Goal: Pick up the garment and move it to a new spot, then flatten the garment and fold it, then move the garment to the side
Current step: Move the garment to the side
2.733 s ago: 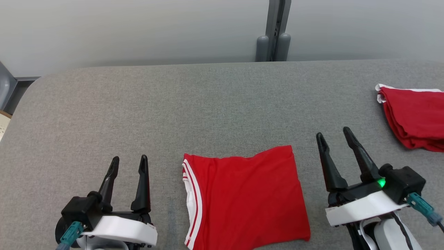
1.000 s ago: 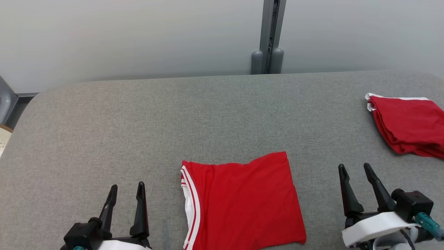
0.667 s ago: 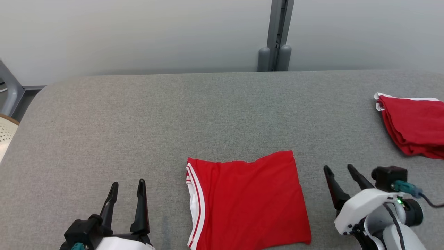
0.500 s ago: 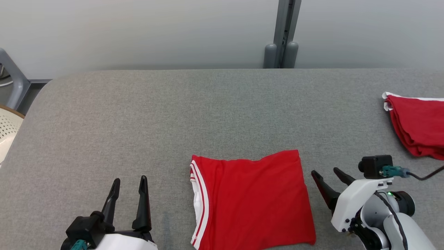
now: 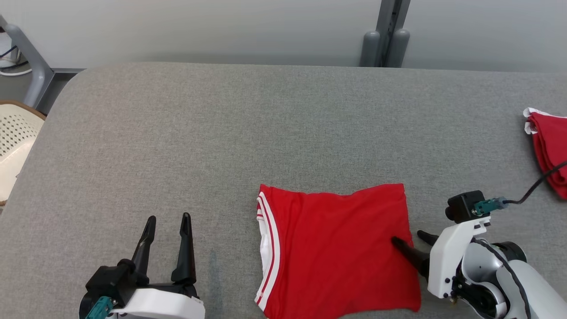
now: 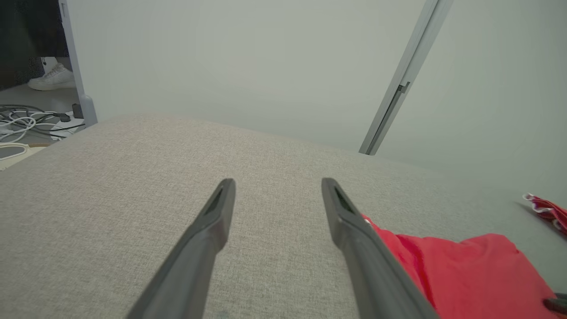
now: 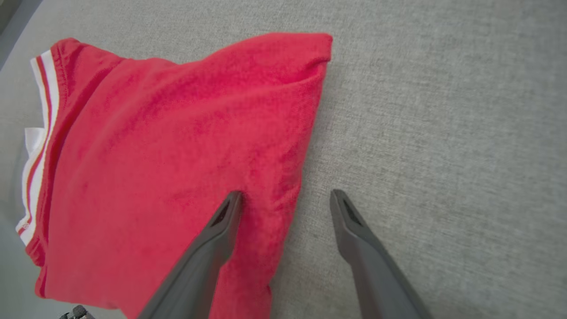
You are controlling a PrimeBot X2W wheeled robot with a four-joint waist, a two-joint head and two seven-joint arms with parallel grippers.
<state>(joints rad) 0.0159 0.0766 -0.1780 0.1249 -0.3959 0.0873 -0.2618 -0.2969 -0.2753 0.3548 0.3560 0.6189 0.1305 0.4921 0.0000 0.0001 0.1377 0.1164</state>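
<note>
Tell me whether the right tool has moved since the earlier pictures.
Yes. The right tool has swung left toward the red garment: earlier it stood clear of the garment's right edge, now it straddles that edge, open.

garment (image 5: pixel 336 248): near edge cut by head view's bottom | second red garment (image 5: pixel 549 146): cut at right edge

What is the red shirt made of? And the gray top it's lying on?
The red garment looks like soft knit cloth, maybe cotton or a blend. It is matte and slightly fuzzy, with gentle wrinkles and a white striped trim. The gray surface looks like woven fabric, going by its fine speckled weave. Its rounded corner hints at padding underneath, though that is a guess.
</note>
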